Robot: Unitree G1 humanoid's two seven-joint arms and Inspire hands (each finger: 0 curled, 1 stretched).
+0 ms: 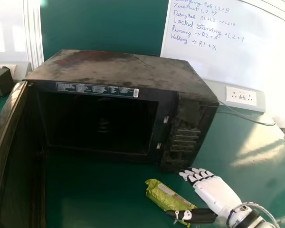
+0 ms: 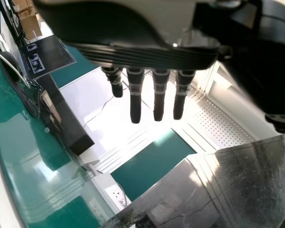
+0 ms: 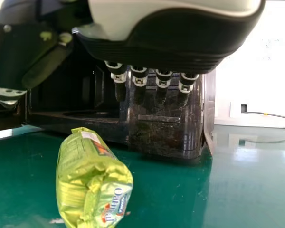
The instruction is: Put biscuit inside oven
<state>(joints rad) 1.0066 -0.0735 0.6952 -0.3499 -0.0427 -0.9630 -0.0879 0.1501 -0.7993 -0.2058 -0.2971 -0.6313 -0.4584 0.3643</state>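
Packet (image 1: 161, 193), one, green, is seen on the table (image 1: 99, 204) outside the oven (image 1: 123, 64); print is carried on its wrapper. One oven is seen, its single door (image 1: 19, 156) swung open at the left of the head view. By the packet's near end the right hand (image 1: 216, 192) is held, its fingers extended and grasping nothing; whether the packet is touched by the thumb cannot be told. The left hand (image 2: 142, 54) is seen in its wrist view, fingers straight and released. Above the oven's opening one printed label (image 1: 95, 90) is borne. Six handwritten lines are shown on one board (image 1: 213, 61).
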